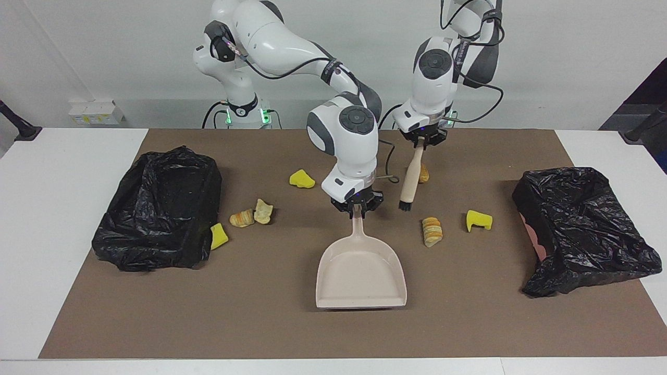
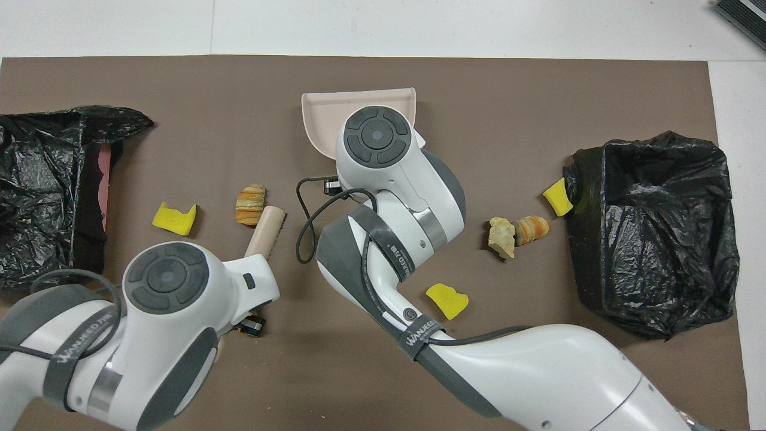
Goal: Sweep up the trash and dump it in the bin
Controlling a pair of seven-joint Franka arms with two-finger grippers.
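Observation:
My right gripper [image 1: 357, 207] is shut on the handle of the beige dustpan [image 1: 361, 276], which is held just above the brown mat [image 1: 260, 323] with its mouth pointing away from the robots. My left gripper [image 1: 420, 145] is shut on the top of the brush [image 1: 410, 179], which hangs bristles-down beside the dustpan handle. The trash is scattered: yellow sponge chunks [image 1: 301, 178] [image 1: 479, 220] [image 1: 219, 235] and bread pieces [image 1: 432, 230] [image 1: 241, 218] [image 1: 263, 211]. Another bread piece [image 1: 425, 174] is partly hidden by the brush. In the overhead view both wrists cover their grippers.
A bin lined with a black bag [image 1: 161, 208] stands at the right arm's end of the mat. A second bagged bin [image 1: 583, 229] stands at the left arm's end. White table [image 1: 62, 234] borders the mat.

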